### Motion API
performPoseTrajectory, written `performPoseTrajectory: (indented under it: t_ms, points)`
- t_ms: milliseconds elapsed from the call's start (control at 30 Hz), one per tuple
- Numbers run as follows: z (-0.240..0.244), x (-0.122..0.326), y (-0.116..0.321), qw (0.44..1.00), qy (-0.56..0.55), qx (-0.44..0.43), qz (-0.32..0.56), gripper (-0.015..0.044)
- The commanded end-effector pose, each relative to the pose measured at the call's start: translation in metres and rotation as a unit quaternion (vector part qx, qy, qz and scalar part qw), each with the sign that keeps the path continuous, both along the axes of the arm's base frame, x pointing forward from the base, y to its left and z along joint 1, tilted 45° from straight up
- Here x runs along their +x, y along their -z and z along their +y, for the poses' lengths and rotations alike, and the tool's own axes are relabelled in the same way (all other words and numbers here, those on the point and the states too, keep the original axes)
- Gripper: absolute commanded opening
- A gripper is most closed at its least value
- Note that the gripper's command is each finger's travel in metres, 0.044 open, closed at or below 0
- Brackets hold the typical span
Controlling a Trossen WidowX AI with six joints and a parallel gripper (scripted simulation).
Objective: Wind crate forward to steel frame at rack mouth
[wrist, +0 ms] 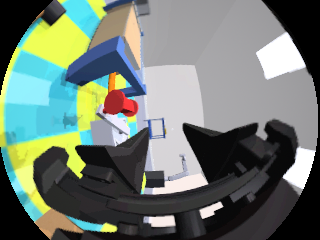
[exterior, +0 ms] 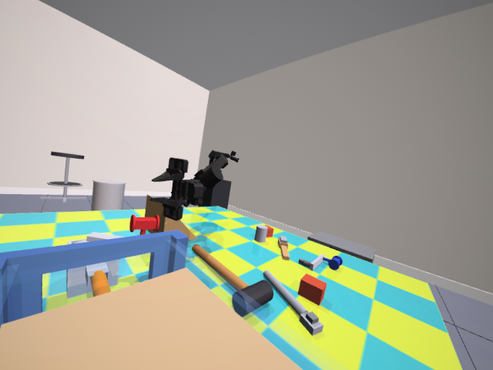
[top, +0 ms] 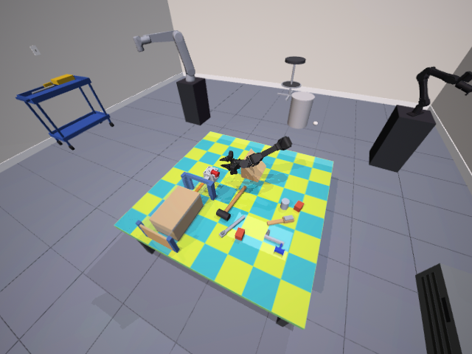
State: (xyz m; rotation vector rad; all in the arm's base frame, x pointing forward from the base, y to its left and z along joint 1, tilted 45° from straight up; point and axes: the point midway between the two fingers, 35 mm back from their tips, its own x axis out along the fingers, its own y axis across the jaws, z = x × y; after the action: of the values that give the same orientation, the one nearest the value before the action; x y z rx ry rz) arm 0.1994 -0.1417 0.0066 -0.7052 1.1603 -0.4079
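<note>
The tan crate [top: 175, 209] [exterior: 139, 326] [wrist: 112, 30] sits flat in the cubby, its front close behind the blue steel frame [top: 198, 178] [exterior: 99, 247] [wrist: 95, 65]; I cannot tell if they touch. An orange strap [top: 199, 186] [exterior: 100, 282] [wrist: 112, 82] runs from it to the grey winch [top: 209, 173] [wrist: 102, 132]. The handle's red grip [top: 214, 173] [exterior: 145, 223] [wrist: 116, 101] stands above the winch, on its crank. My gripper [top: 223, 162] [exterior: 153, 190] [wrist: 165, 128] is partly open and empty, raised beside the winch, clear of the handle.
A tan wedge block [top: 253, 169] stands under the arm. A black-headed mallet [top: 223, 214] [exterior: 253, 296], a grey wrench-like tool [top: 232, 226] [exterior: 284, 292], red blocks [top: 240, 233] [top: 299, 206], a grey cylinder [top: 285, 203] and a blue-knobbed tool [top: 279, 249] lie on the bench.
</note>
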Motion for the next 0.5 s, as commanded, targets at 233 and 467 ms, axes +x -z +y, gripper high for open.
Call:
performPoseTrajectory:
  t_ms: [233, 467]
  points:
    - [-0.0032, -0.0014, -0.0036, 1.000, -0.003, -0.001, 0.002, 0.0240]
    - [-0.0032, -0.0014, -0.0036, 1.000, -0.003, -0.001, 0.002, 0.0240]
